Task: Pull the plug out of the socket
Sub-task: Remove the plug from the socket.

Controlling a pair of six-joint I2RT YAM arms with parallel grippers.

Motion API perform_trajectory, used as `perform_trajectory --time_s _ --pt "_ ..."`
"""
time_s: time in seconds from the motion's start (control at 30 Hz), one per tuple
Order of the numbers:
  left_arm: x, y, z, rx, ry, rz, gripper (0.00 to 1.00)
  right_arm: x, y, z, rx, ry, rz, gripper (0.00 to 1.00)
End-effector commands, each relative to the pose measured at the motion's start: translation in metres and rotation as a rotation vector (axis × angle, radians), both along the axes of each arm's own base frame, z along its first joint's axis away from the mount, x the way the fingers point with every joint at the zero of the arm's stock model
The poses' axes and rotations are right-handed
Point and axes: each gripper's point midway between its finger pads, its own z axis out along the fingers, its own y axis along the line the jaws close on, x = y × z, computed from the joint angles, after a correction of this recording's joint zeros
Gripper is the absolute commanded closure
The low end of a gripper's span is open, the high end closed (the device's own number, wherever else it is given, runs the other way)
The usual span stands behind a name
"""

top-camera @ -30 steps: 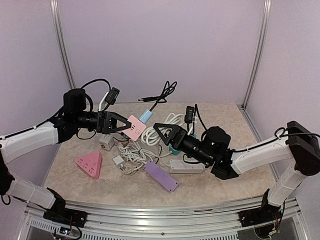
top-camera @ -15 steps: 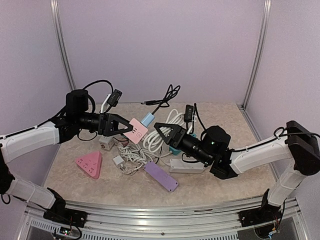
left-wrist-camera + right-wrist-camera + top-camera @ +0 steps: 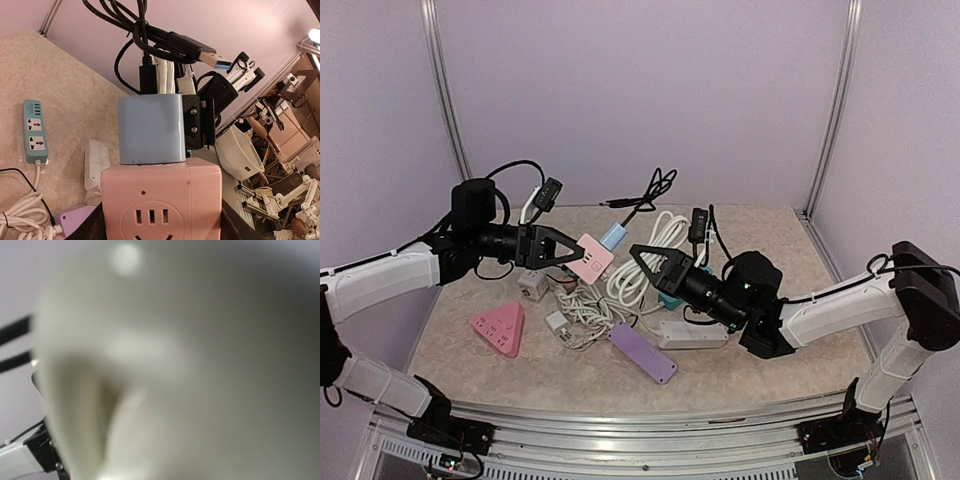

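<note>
My left gripper (image 3: 576,256) (image 3: 162,226) is shut on the pink cube socket (image 3: 590,258) (image 3: 161,200) and holds it above the table. A light-blue plug (image 3: 612,236) (image 3: 150,127) sits in the socket's far face, with black leads (image 3: 142,45) and a white cable (image 3: 665,225) running off behind it. My right gripper (image 3: 638,256) (image 3: 200,120) is right beside the plug, on its right. A blurred white cable (image 3: 175,365) fills the right wrist view and hides that gripper's fingers, which are mostly closed.
On the table lie a pink triangular strip (image 3: 500,328), a purple strip (image 3: 642,352), a white strip (image 3: 692,333), a teal strip (image 3: 670,297) (image 3: 35,131), small white adapters (image 3: 532,282) and coiled white cable (image 3: 590,305). A black cable (image 3: 648,188) hangs in the air from the plug.
The white cable loop beside the plug has risen. My right gripper has mostly closed. The left gripper still holds the socket in almost the same place.
</note>
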Motion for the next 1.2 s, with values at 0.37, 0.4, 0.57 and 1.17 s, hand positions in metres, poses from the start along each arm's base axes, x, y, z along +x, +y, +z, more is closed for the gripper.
perform_trajectory --time_s 0.37,0.4,0.57,1.17 --pt "0.021 0.013 0.032 -0.080 -0.053 0.033 1.00 0.008 -0.004 -0.009 -0.090 -0.028 -0.058 1.00" --pt "0.022 0.013 0.031 -0.076 -0.050 0.039 1.00 0.009 -0.005 -0.010 -0.094 -0.025 -0.063 1.00" --pt "0.026 0.016 0.030 -0.074 -0.050 0.058 1.00 0.016 -0.015 -0.027 -0.151 0.010 -0.126 1.00" --pt "0.045 0.025 0.022 -0.043 -0.020 0.152 1.00 0.014 -0.026 -0.044 -0.263 0.014 -0.155 1.00"
